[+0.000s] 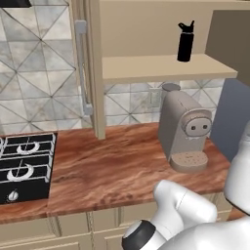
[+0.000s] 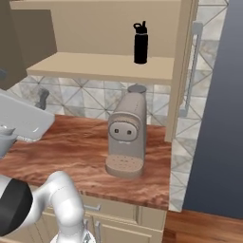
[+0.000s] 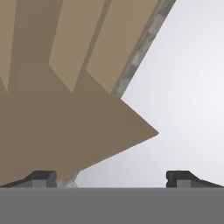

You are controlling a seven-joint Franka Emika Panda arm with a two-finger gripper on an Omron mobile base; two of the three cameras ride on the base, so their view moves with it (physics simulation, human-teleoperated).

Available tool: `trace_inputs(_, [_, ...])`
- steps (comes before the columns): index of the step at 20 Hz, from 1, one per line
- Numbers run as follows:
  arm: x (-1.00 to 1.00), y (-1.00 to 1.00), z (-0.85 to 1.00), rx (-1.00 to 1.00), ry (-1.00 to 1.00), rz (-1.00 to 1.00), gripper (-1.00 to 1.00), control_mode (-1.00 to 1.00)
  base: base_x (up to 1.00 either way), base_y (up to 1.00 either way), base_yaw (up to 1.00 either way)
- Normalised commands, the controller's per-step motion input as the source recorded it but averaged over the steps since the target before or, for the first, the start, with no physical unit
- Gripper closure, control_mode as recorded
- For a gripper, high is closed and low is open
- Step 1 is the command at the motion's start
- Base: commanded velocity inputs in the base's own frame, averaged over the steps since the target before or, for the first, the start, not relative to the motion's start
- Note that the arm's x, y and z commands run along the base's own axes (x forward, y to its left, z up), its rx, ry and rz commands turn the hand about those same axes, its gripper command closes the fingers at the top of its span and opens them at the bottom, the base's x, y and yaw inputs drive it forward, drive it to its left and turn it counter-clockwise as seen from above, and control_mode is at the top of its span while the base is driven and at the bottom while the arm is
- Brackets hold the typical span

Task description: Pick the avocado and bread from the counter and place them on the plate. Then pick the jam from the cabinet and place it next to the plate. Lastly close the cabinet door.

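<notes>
Two fingertips (image 3: 43, 178) are seen spread wide, nothing gripped; the gripper (image 3: 112, 179) is aimed up at beige cabinet (image 3: 65, 87) panels. Bare counter (image 1: 112, 171) is seen left of the coffee machine (image 1: 185, 129); a black bottle (image 1: 185, 41) is shelved above it.

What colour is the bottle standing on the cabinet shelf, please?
Black all over; the bottle shows best in the right base view.
</notes>
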Motion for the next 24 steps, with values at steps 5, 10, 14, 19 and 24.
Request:
trace_inputs(5, [0.0,0.0,0.0,0.0,0.0,0.0,-1.0,1.0,0.69,-0.37,-0.16])
trace_inputs(10, [0.0,0.0,0.0,0.0,0.0,0.0,-1.0,1.0,0.88,0.01,-0.05])
trace_inputs(14, [0.0,0.0,0.0,0.0,0.0,0.0,-1.0,1.0,0.98,0.04,0.0])
trace_inputs(19, [0.0,0.0,0.0,0.0,0.0,0.0,-1.0,1.0,1.0,0.0,0.0])
trace_inputs(24, [0.0,0.0,0.0,0.0,0.0,0.0,-1.0,1.0,0.74,-0.14,0.0])
